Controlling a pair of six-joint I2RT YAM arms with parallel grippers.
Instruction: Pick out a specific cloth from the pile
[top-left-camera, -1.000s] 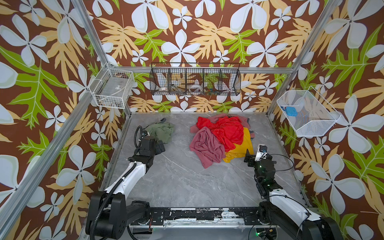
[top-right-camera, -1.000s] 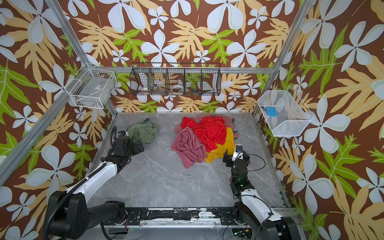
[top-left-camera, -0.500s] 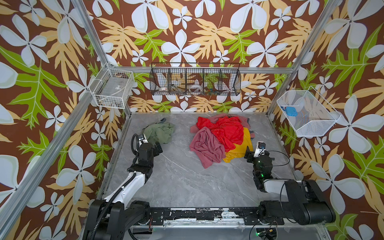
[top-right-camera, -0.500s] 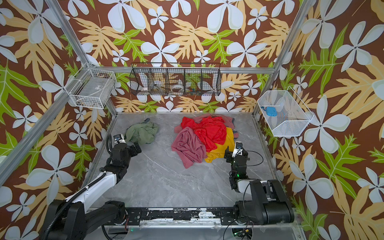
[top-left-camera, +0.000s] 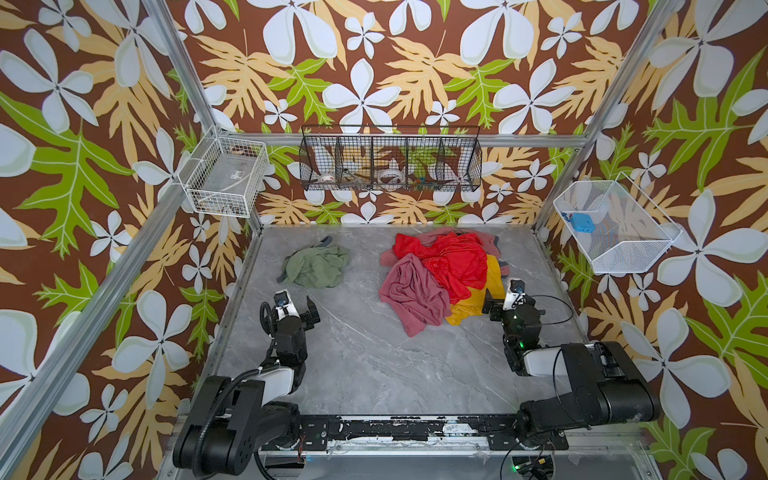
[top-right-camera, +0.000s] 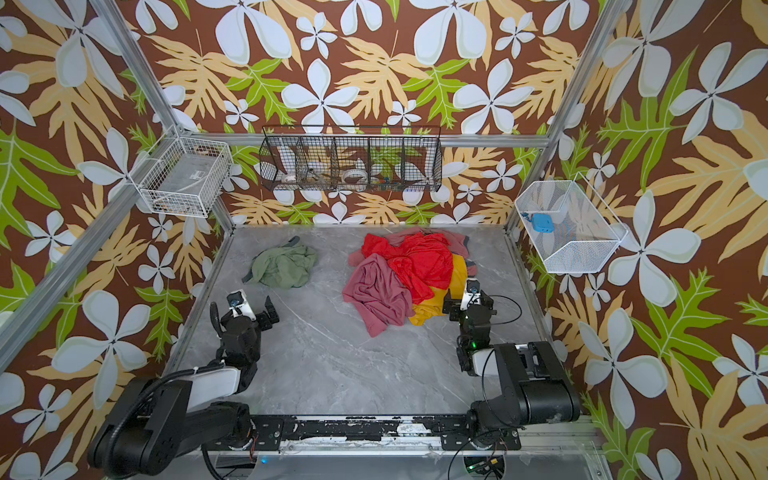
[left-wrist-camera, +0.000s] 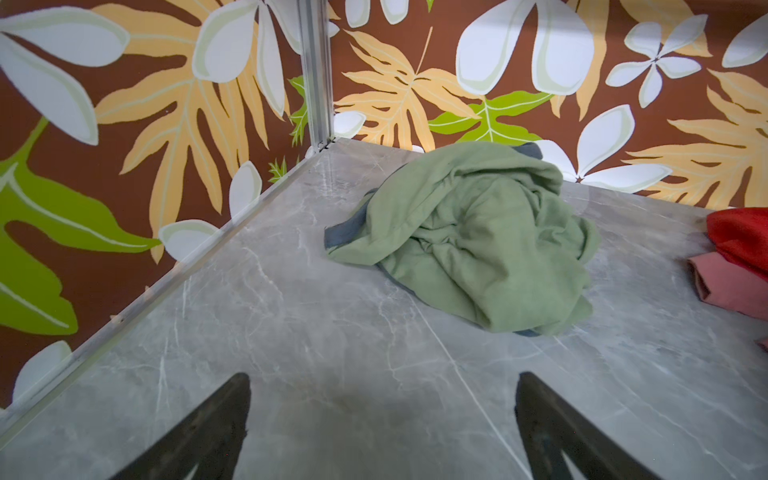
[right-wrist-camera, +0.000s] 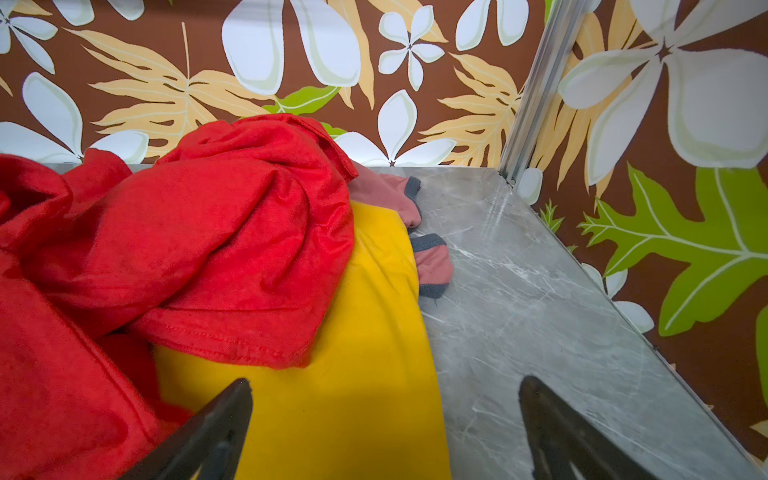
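Setting: a grey marble-look table (top-left-camera: 374, 365) closed in at the back and both sides by leaf-and-flower walls, with metal rails (left-wrist-camera: 174, 270) along its edges.
Green cloth: the green cloth (top-left-camera: 316, 266) (top-right-camera: 284, 266) (left-wrist-camera: 469, 241) lies crumpled on its own at the back left of the table. It is near the left rail and the back wall, with bare table showing between it and the rail. Grey trim peeks out at its edges.
Pile: the pile (top-left-camera: 440, 274) (top-right-camera: 407, 274) sits at the back right, well apart from the green cloth. A red cloth (right-wrist-camera: 208, 232) lies on top, a pink cloth (top-left-camera: 411, 295) spills toward the front, and a yellow cloth (right-wrist-camera: 353, 395) shows at the right front edge.
Left gripper: the left gripper (top-left-camera: 288, 302) (top-right-camera: 242, 307) (left-wrist-camera: 382, 376) has its jaws spread wide over bare table. It sits just in front of the green cloth, not touching it.
Right gripper: the right gripper (top-left-camera: 509, 301) (top-right-camera: 467, 303) (right-wrist-camera: 384, 380) also has its jaws spread wide, holding nothing. It sits at the pile's front right edge, one finger over the yellow cloth and one over bare table.
Open room: a bare strip separates the green cloth from the pile. The front half of the table is bare, and a narrow strip runs between the pile and the right rail.
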